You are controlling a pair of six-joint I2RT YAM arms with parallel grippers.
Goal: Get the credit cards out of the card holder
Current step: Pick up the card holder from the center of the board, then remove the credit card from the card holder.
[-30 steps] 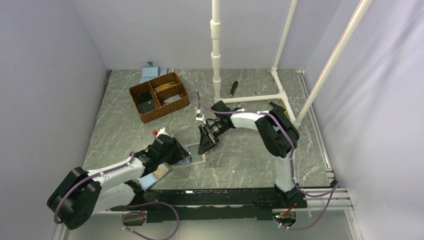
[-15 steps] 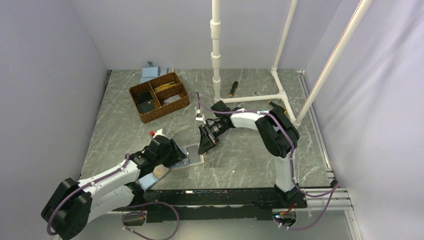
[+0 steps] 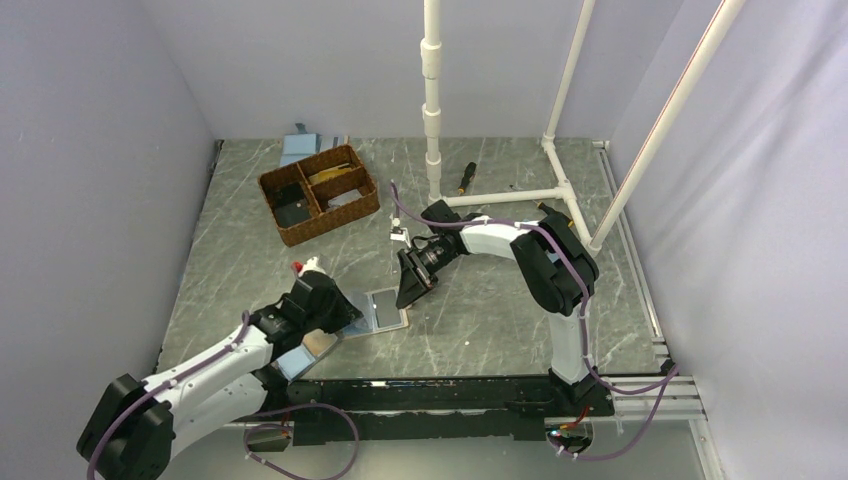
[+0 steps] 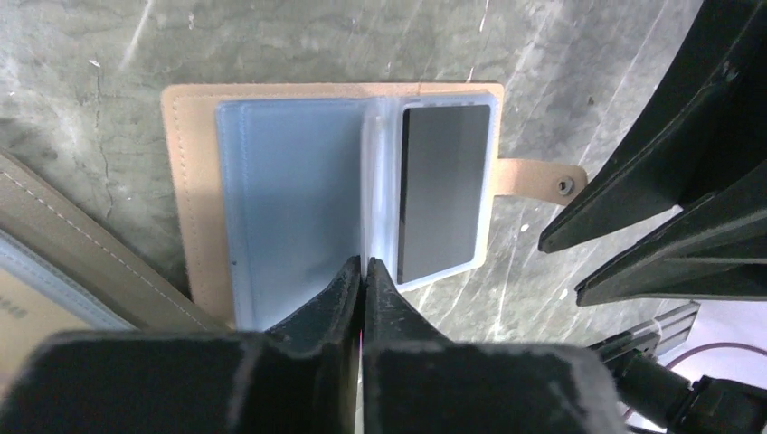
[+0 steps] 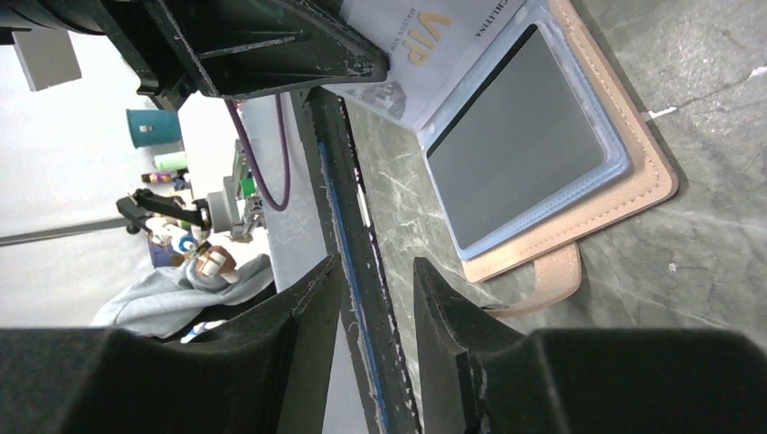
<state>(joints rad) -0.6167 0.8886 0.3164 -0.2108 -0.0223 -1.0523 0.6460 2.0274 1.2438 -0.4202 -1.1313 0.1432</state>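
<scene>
Drawn back toward the near-left since a second ago, the left jaws uncover more of the holder (image 3: 386,307), which lies open on the worktop (image 3: 480,320) between the two arms. Left jaws are clenched tip to tip at the holder's near edge, right on its fold; whether they nip a sleeve leaf cannot be told. Right jaws stand released and empty, just off the holder's strap (image 4: 538,178) side. One dark card (image 4: 443,192) sits in the clear sleeve on the strap side, and a white card marked VIP (image 5: 423,41) shows on the other side, by the left jaws. By this evidence no card is out yet. The step would go best with one pair pinning the holder flat while the other slides a card out along the sleeve's open end rather than lifting it. Well beyond the holder, a basket (image 3: 335,222) holds dark flat items and a tan one in separate compartments.
</scene>
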